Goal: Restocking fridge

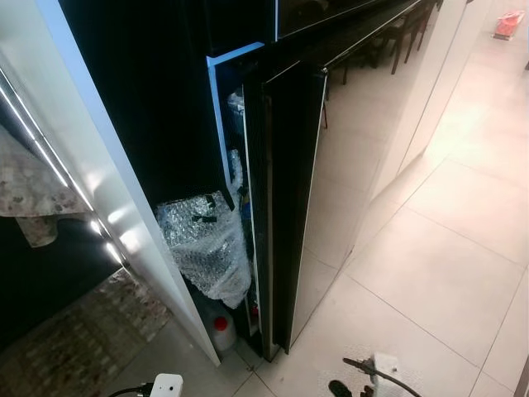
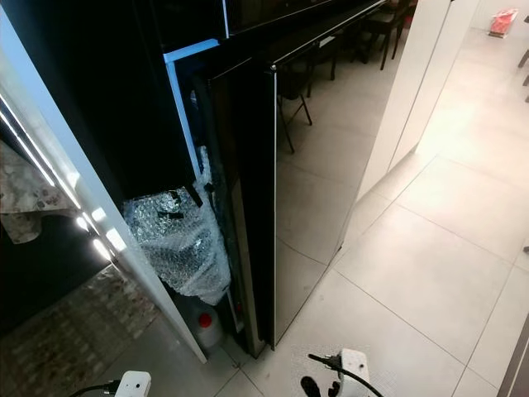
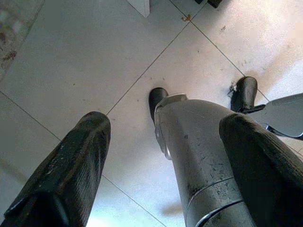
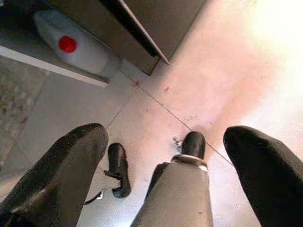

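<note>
The robot stands on the tiled floor (image 1: 446,273) facing the glossy black fridge door (image 1: 289,207), which is ajar by a narrow gap. Both arms hang idle: the left gripper (image 3: 165,156) and the right gripper (image 4: 165,161) point down at the floor beside the robot's legs, each with its fingers spread wide and nothing between them.

Judged from this, the step in hand is the approach; no item is being carried. The next move calls for raising an arm to the door's edge and swinging it fully open.

A bubble-wrapped bundle (image 1: 207,244) is wedged in the gap, and a white jug with a red cap (image 4: 78,49) sits on the floor beneath it. The fridge interior is mostly hidden by the door.
</note>
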Tool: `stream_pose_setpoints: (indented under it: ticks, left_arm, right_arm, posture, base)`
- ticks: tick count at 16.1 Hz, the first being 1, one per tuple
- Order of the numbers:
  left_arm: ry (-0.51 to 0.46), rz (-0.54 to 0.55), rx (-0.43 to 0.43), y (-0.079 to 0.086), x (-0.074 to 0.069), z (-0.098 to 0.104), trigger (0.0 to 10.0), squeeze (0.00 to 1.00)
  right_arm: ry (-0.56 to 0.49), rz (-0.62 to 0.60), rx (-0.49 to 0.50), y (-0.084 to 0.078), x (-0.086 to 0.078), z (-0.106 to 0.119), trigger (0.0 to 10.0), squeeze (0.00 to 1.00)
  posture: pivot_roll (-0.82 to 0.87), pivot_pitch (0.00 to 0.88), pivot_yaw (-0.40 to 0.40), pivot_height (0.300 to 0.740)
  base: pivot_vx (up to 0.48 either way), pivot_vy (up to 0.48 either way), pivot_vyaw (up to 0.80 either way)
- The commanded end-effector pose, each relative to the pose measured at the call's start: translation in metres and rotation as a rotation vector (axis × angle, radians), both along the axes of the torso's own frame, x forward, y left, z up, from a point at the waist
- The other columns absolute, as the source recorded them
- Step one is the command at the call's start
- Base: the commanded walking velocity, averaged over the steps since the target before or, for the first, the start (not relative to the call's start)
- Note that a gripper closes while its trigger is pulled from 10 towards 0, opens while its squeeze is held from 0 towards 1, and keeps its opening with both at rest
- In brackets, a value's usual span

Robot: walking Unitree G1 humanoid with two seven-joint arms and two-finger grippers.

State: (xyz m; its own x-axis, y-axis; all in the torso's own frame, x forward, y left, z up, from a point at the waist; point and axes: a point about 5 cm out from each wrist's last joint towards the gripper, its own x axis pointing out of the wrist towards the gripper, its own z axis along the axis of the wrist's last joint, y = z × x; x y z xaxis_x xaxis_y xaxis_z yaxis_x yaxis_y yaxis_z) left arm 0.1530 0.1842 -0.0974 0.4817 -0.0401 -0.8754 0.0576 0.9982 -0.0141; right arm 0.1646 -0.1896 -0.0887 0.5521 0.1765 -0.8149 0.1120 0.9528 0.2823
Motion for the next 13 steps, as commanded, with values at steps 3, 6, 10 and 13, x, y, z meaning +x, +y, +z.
stream_pose_setpoints:
  ticks: [3,6,10,13]
  left_arm:
    - [0.031,0.001,0.019,0.004,-0.011,-0.004,10.0,0.0]
    - [0.035,-0.003,0.015,0.002,-0.013,-0.005,10.0,0.0]
    - [0.036,-0.009,0.016,0.002,-0.013,-0.005,10.0,0.0]
    - [0.033,-0.006,0.017,0.003,-0.013,-0.004,10.0,0.0]
  right_arm:
    - [-0.02,0.028,-0.049,0.006,0.003,-0.001,10.0,0.0]
    - [0.004,0.047,-0.024,0.011,-0.003,-0.004,10.0,0.0]
    - [0.023,0.058,-0.029,0.01,-0.009,-0.006,10.0,0.0]
    - [0.034,0.085,-0.036,0.006,-0.013,-0.007,10.0,0.0]
  posture:
    - [0.02,0.0,0.036,0.74]
    - [0.01,0.0,0.034,0.74]
    - [0.01,0.0,0.035,0.74]
    - [0.01,0.0,0.034,0.74]
  base:
    - [0.0,0.0,0.26]
    - [0.0,0.0,0.8]
    - [0.0,0.0,0.8]
    - [0.0,0.0,0.8]
